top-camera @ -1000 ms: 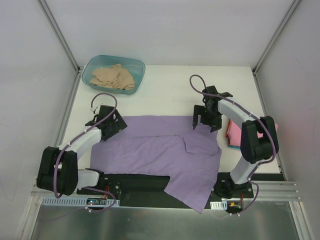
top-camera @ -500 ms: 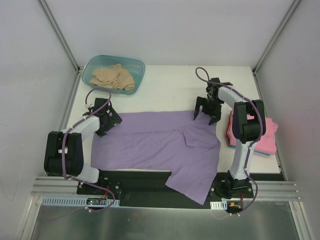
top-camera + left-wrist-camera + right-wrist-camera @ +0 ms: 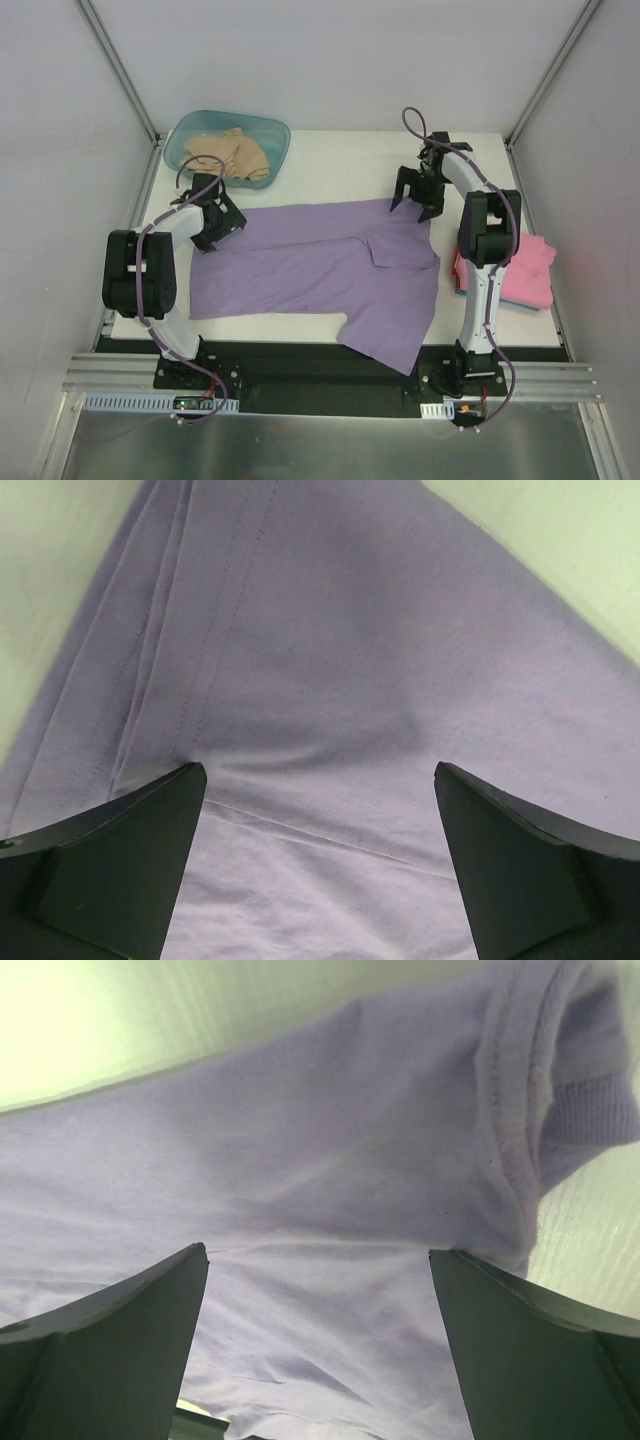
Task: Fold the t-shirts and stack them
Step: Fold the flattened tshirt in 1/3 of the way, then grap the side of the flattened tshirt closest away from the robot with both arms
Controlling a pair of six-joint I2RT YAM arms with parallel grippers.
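Three t-shirts are in view: one lavender purple cloth t-shirt (image 3: 320, 275) lies spread across the white table (image 3: 340, 165), its near corner hanging over the front edge; one tan crumpled t-shirt (image 3: 228, 153) sits inside the single teal plastic tub (image 3: 185, 135) at the far left corner; one pink folded t-shirt (image 3: 530, 270) rests at the right edge. Two grippers work the purple shirt: the left gripper (image 3: 208, 222) at its far left corner and the right gripper (image 3: 418, 197) at its far right corner, each with fingers spread wide and released above the cloth, grasping nothing
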